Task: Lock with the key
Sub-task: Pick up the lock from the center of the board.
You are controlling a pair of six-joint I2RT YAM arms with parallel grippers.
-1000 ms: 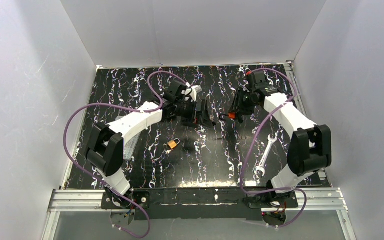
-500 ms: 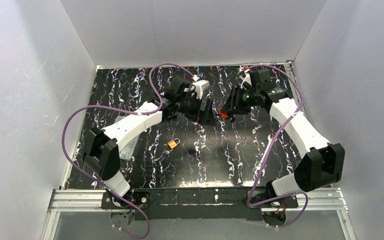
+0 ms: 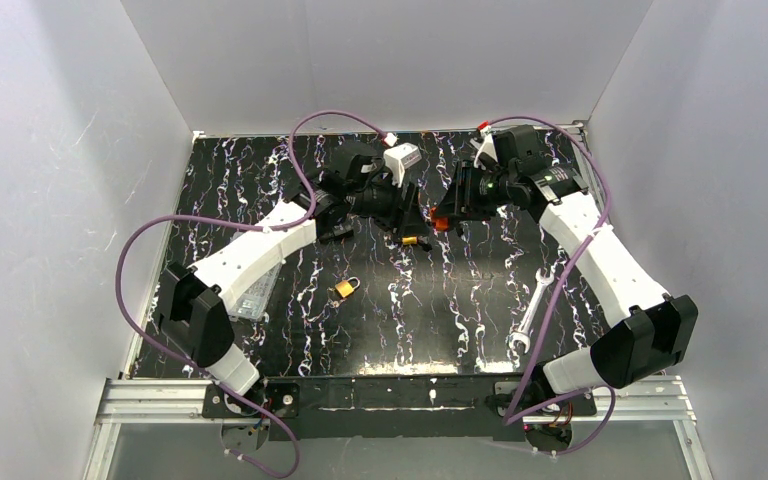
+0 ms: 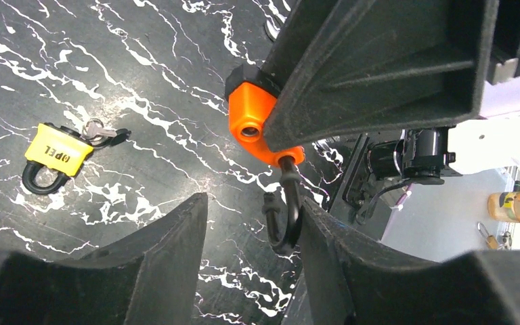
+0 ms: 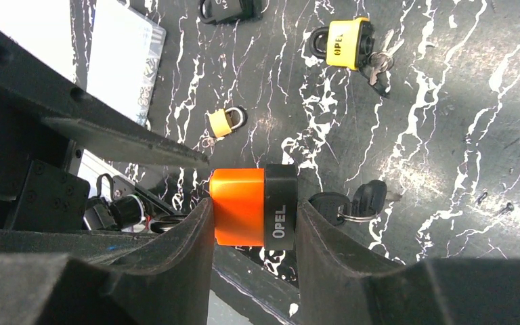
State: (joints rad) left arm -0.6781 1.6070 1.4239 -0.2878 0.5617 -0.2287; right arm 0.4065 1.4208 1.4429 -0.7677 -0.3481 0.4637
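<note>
My right gripper (image 5: 254, 203) is shut on an orange and black padlock (image 5: 238, 223), held off the table. A black-headed key (image 5: 332, 204) on a ring sticks out at the lock's black end. In the left wrist view the same padlock (image 4: 254, 118) hangs with its open shackle (image 4: 286, 223) between the fingers of my left gripper (image 4: 252, 203). The shackle rests against the right finger (image 4: 325, 250), and the other finger stands apart from it. From above, the left gripper (image 3: 412, 214) and right gripper (image 3: 444, 214) meet over the table's back middle.
A yellow padlock (image 4: 54, 154) with its key lies on the black marbled table (image 3: 260, 190) below the grippers. A small brass padlock (image 3: 344, 288), a wrench (image 3: 526, 315) and a clear card (image 3: 252, 295) lie nearer the bases. White walls enclose three sides.
The right arm moved toward the left one; it carried the orange padlock left. The left gripper's jaws narrowed from wide open around the shackle.
</note>
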